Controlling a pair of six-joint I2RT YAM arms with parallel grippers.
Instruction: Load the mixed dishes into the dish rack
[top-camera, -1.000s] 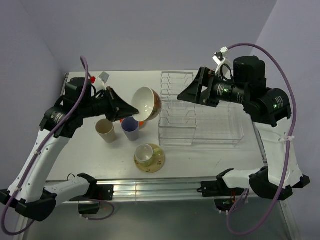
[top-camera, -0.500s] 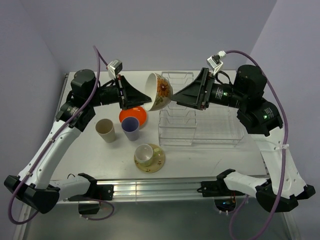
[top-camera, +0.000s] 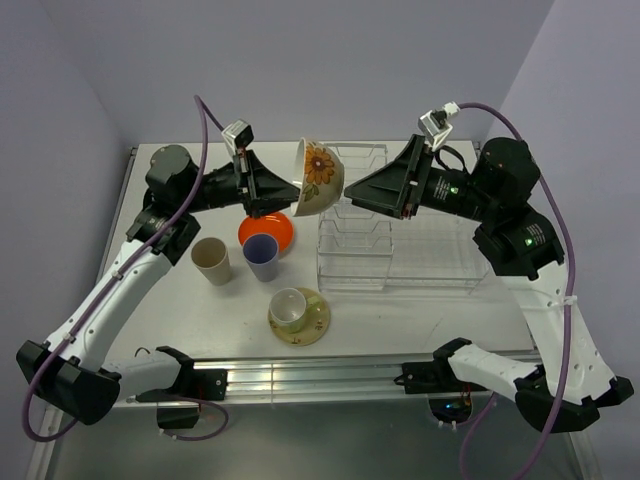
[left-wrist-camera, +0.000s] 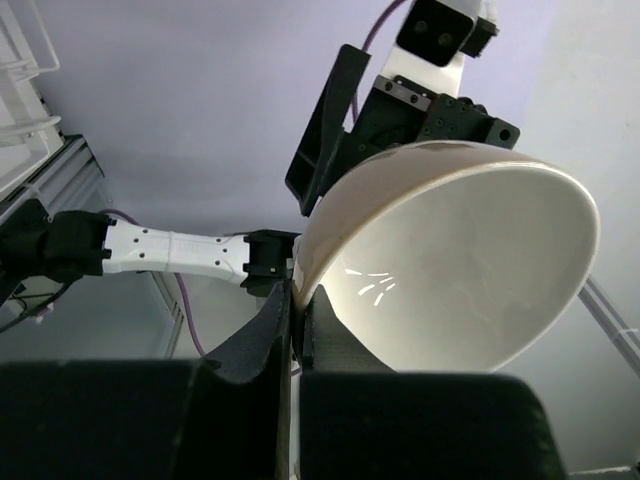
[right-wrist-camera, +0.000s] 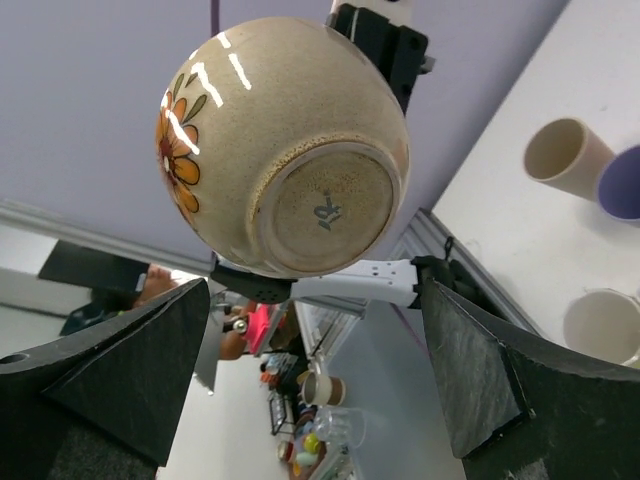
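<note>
The off-white bowl (top-camera: 318, 178) with an orange flower hangs on its side in the air above the dish rack's left end (top-camera: 352, 262). My left gripper (top-camera: 290, 192) is shut on the bowl's rim (left-wrist-camera: 300, 270), and the bowl's white inside (left-wrist-camera: 470, 270) faces that wrist. My right gripper (top-camera: 350, 190) stands open just right of the bowl, apart from it, facing its round foot (right-wrist-camera: 320, 205). On the table lie the orange plate (top-camera: 275, 228), tan cup (top-camera: 210, 260), lavender cup (top-camera: 261, 256), and pale cup (top-camera: 291, 307) on the cream saucer (top-camera: 312, 325).
The clear wire rack's upright slots (top-camera: 355, 165) run back toward the wall, and its basket section (top-camera: 440, 255) lies under my right arm. A small grey camera sits on my left wrist. Purple walls close in on three sides.
My left arm lifted the bowl up and to the right and tipped it so its foot faces right. My right gripper moved left toward the bowl.
</note>
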